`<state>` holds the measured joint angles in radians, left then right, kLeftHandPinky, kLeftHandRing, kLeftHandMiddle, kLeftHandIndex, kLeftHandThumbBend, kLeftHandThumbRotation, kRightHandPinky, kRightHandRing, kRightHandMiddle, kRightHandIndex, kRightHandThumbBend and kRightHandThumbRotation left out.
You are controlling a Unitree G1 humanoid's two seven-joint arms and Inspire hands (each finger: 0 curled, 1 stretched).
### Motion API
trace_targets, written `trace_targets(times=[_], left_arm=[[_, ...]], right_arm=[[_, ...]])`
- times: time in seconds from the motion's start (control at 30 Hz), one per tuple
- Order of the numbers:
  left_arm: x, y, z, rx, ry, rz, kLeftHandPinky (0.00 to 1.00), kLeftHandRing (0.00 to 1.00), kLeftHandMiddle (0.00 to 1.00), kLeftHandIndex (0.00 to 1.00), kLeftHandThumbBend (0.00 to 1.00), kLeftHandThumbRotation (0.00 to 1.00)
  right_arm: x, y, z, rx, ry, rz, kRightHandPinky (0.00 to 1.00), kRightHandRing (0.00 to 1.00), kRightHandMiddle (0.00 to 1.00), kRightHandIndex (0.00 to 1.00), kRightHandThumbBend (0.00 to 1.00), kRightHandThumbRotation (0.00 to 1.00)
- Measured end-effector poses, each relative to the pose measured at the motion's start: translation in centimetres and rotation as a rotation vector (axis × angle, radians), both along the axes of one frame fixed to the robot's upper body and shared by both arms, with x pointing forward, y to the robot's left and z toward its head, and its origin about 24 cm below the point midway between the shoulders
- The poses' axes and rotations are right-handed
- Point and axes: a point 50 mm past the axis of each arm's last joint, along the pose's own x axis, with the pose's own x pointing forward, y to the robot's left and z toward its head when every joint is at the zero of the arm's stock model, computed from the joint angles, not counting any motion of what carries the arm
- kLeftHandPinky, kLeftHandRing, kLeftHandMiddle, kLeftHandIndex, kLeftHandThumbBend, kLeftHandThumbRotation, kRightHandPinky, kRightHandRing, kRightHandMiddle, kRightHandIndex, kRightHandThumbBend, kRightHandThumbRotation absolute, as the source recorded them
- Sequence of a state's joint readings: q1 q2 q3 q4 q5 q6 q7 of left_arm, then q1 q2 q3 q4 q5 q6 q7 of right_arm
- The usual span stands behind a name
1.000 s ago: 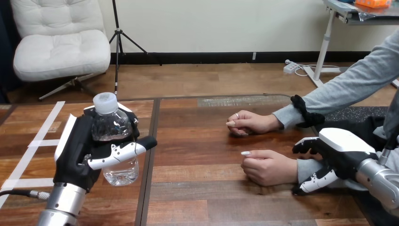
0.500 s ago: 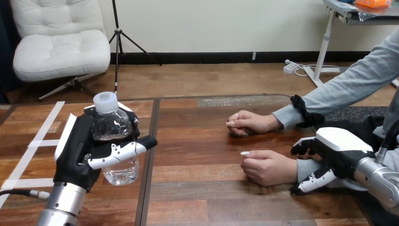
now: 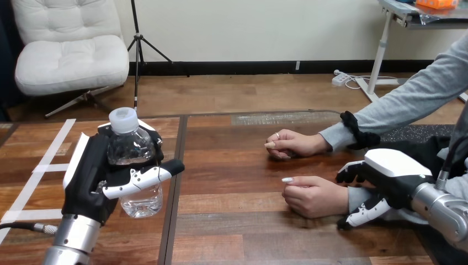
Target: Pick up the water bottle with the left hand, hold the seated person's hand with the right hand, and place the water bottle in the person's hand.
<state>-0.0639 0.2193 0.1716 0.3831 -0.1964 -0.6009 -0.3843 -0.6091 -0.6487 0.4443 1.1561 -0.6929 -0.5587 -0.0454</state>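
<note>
Firmly clasped in my left hand [image 3: 88,179], the white-capped water bottle [image 3: 134,157] stands upright over the table's [image 3: 237,182] left side.
My right hand [image 3: 386,174] sits at the sleeved wrist of the person's nearer hand [image 3: 312,196]; whether it grips, I cannot tell. White tape strips [image 3: 44,165] lie further left.

left hand [image 3: 91,179] grips the upright water bottle [image 3: 134,157] (cap on), right hand [image 3: 389,168], uncurled, beside the person's nearer wrist [image 3: 356,196].
</note>
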Motion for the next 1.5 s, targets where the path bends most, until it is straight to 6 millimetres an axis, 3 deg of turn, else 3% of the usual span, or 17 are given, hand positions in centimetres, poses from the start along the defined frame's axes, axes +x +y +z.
trace_targets(times=[0.67, 1.13, 1.5], left_arm=[[-0.26, -0.01, -0.06, -0.005, 0.009, 0.002, 0.2, 0.25, 0.31, 0.35, 0.69, 0.0], [-0.23, -0.02, 0.16, -0.004, 0.001, 0.014, 0.2, 0.25, 0.3, 0.34, 0.69, 0.0], [-0.17, -0.04, 0.41, -0.006, -0.006, 0.019, 0.2, 0.25, 0.3, 0.34, 0.68, 0.0]], right_arm=[[0.22, 0.87, -0.1, 0.029, 0.01, 0.021, 0.6, 0.72, 0.75, 0.72, 1.0, 0.32], [0.47, 0.83, 0.26, 0.069, 0.032, 0.003, 0.51, 0.6, 0.67, 0.67, 0.96, 0.15], [0.76, 0.83, 0.62, 0.093, 0.056, -0.008, 0.52, 0.58, 0.65, 0.64, 0.89, 0.06]])
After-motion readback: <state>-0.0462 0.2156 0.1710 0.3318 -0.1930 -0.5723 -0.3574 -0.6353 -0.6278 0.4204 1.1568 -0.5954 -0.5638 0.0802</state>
